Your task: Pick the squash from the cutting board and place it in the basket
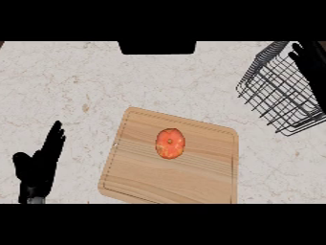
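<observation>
The pale marbled bench (66, 86) carries a wooden cutting board (193, 177) toward six o'clock and a dark wire basket (275, 98) at two o'clock, well apart.

Squash (171, 143) sits alone mid cutting board (169, 160), bare wood all round it, so it's open from above and every side. Counter (66, 86) between board and wire basket (278, 98) is bare. Right hand (320, 72) overlaps the basket's far-right rim, covering part of the opening; can't tell if it touches the wire. Left hand (42, 160) rests left of the board, apart from it. Dark block (157, 47) at far edge, well apart.
</observation>
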Controlling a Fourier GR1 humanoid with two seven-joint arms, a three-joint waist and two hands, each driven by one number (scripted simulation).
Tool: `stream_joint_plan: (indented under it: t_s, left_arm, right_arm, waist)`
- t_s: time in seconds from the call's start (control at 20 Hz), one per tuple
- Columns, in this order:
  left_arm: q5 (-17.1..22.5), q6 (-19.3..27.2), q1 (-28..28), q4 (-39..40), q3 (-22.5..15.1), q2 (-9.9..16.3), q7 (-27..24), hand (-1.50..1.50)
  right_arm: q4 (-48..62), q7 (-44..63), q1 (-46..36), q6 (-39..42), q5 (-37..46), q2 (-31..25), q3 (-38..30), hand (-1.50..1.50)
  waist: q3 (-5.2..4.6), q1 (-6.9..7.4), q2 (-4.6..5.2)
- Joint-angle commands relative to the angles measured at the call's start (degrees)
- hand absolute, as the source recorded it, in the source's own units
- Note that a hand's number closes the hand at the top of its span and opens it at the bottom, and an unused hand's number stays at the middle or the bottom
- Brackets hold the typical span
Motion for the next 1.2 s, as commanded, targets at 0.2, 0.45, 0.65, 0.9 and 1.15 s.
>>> stream_joint_plan:
  t_s: [0.2, 0.45, 0.65, 0.9, 1.15]
  left_arm:
    - [1.4, -4.1, -0.6, 4.7, -1.7, 0.6, 7.3, 0.00]
    - [1.8, -7.2, -0.1, 5.7, -4.2, 0.2, 8.7, 0.00]
    - [0.5, -6.3, -1.5, 5.4, -5.0, -0.1, 10.1, 0.00]
    - [1.8, -6.9, 0.4, 5.9, -2.6, 1.7, 9.9, 0.00]
    - [2.4, -5.9, 2.8, 5.2, -1.4, 1.8, 10.5, 0.00]
  right_arm:
    - [-4.2, -4.9, -6.1, -22.3, 9.3, 20.7, 6.4, 1.50]
    - [3.0, -9.2, -9.7, -28.6, 21.4, 30.8, 21.1, 1.50]
    - [11.2, -0.4, -15.1, -42.4, 29.3, 31.1, 27.6, -1.50]
    - [21.6, 16.7, -19.1, -43.0, 43.3, 26.9, 30.7, -1.50]
    - [25.0, 34.3, -28.5, -31.6, 50.1, 22.9, 33.3, -1.50]
  waist:
    - [-0.40, 1.74, -1.45]
    - [-0.49, 4.32, -0.91]
    - [-0.62, 4.74, -1.27]
    - [-1.19, 1.15, -2.84]
    - [-1.20, -0.42, -3.99]
